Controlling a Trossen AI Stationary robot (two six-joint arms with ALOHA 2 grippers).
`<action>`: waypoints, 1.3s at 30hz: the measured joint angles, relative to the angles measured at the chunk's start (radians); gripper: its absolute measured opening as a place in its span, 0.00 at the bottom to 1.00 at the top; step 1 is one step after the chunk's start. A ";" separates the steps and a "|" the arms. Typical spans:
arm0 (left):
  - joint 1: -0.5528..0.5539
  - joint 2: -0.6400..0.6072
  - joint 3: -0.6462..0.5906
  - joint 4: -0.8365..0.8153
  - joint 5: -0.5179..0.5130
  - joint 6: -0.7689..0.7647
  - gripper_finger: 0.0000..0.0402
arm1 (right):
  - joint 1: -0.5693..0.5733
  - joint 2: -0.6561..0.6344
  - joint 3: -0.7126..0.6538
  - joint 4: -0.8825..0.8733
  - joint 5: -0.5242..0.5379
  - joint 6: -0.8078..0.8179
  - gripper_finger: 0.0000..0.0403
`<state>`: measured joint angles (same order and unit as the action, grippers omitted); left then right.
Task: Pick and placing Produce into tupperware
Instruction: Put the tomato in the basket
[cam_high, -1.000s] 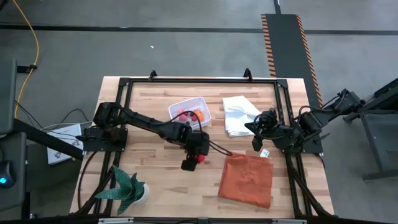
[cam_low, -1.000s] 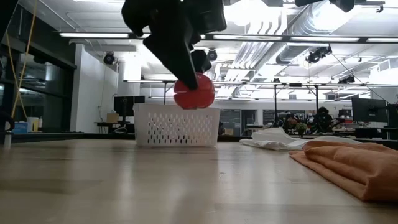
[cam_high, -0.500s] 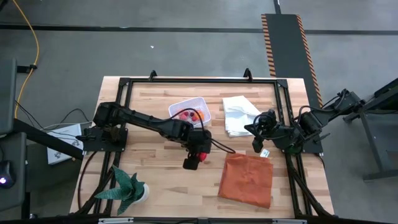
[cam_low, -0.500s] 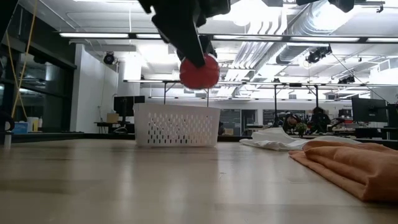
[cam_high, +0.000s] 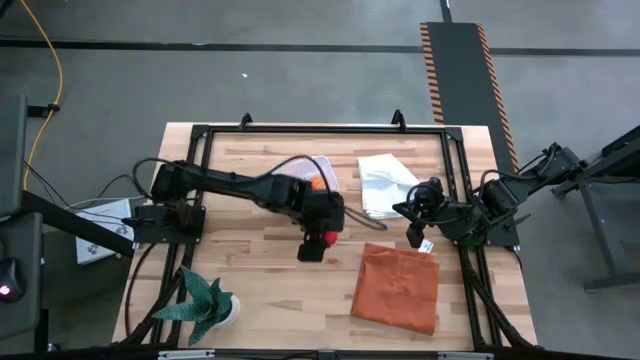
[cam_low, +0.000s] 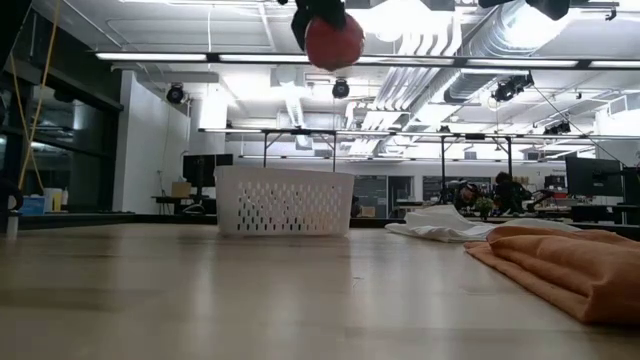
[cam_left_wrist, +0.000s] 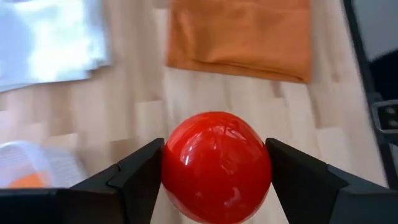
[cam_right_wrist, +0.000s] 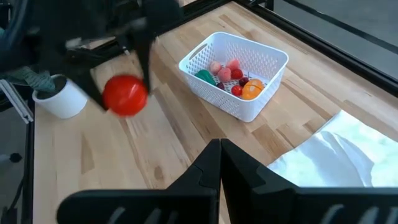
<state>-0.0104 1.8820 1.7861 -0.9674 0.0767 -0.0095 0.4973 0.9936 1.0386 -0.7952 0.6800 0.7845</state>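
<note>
Gripping the red ball (cam_left_wrist: 216, 167) across its widest part, the left fingers (cam_left_wrist: 138, 177) stay clamped; smooth, rigid, light, likely slippery; right fingers (cam_right_wrist: 217, 163) together

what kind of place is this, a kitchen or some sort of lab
Most likely a robotics lab or workshop, not a kitchen. The wooden table sits in a black metal frame on a bare concrete floor; the low view shows exposed ceiling ducts, strip lights and distant workbenches.
</note>
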 joint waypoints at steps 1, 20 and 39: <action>0.010 0.000 0.020 -0.019 -0.012 -0.002 0.65 | 0.000 0.000 0.000 0.000 0.000 -0.001 0.00; 0.228 0.001 0.148 -0.270 -0.052 -0.020 0.64 | 0.000 0.000 0.000 0.000 0.000 -0.008 0.00; 0.464 0.001 0.082 -0.282 -0.052 -0.021 0.64 | 0.000 0.000 0.000 -0.001 0.001 -0.004 0.00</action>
<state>0.4539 1.8828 1.8680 -1.2498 0.0243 -0.0308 0.4973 0.9936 1.0386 -0.7959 0.6807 0.7803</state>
